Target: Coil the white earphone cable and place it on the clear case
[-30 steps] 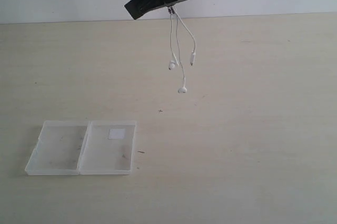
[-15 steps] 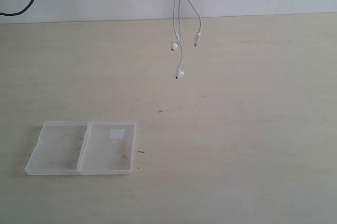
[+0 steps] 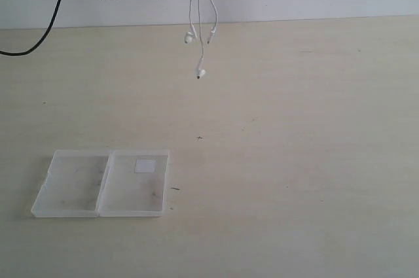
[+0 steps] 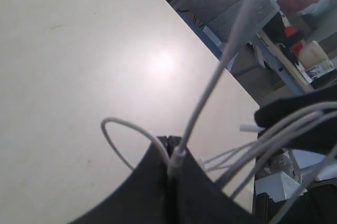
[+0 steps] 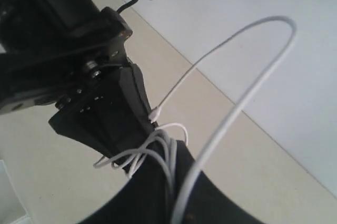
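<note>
The white earphone cable (image 3: 198, 16) was pinched by the closed left fingers (image 4: 145, 195) and right fingers (image 5: 150, 197). Its dangling earbuds (image 3: 200, 73) were best gathered in before lowering onto the clear case (image 3: 105, 186).

You will find no text, brand or number that can be read in any view. The sticker (image 3: 145, 165) on the case (image 3: 72, 186) shows you only plain white.

Cable (image 3: 200, 72) hangs above table (image 3: 314, 160); case (image 3: 131, 190) on table, front left
</note>
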### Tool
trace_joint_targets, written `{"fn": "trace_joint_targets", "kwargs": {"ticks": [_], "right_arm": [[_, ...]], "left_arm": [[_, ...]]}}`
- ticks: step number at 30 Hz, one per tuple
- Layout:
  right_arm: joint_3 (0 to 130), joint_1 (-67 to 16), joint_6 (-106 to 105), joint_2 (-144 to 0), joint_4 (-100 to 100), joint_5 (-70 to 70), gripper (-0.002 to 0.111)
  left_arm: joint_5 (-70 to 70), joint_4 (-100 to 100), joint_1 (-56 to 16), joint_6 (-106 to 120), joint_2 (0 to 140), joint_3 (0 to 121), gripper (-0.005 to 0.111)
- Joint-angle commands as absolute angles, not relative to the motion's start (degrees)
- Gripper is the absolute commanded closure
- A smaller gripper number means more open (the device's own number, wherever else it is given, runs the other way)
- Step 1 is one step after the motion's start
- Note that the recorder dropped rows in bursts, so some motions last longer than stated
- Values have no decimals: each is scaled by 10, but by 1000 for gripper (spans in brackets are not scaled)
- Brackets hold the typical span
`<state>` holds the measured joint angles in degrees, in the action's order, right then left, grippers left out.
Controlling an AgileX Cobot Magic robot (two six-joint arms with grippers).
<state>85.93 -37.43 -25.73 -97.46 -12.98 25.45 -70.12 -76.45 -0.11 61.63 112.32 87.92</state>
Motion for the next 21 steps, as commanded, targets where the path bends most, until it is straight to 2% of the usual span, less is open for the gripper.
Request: {"fn": "trace_joint_targets", "kwargs": {"ticks": [1, 3, 9, 11, 21], "right_arm": [[864, -376, -253, -983, -134, 238, 108], [864, -376, -253, -983, -134, 239, 108], [879, -376, -253, -981, -132, 285, 108], [887, -376, -253, -981, -125, 292, 108], [913, -348, -160, -981, -50, 373, 108]], "left_arm": [[-700, -777, -1, 626, 1124, 875, 107], [-700, -777, -1, 631, 1124, 875, 103], [-700, -777, -1, 631, 1124, 875, 58], [-700, -777, -1, 631, 1124, 875, 49], [-700, -755, -1, 625, 1104, 875, 47]]}}
